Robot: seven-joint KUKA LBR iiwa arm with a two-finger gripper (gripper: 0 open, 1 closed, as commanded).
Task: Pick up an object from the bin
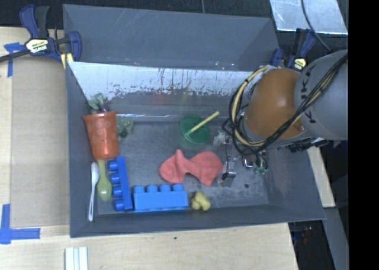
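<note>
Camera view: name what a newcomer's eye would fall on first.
The arm's orange-covered wrist dominates the right of the bin, its gripper down beside a floppy pink piece at mid-floor. Next come the blue blocks along the near wall and the orange cup at the left.

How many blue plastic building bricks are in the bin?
2. One short blue plastic studded brick lies by the left wall of the grey metal bin. The longer blue studded brick lies along the near wall, next to it. The robot arm may hide others.
</note>
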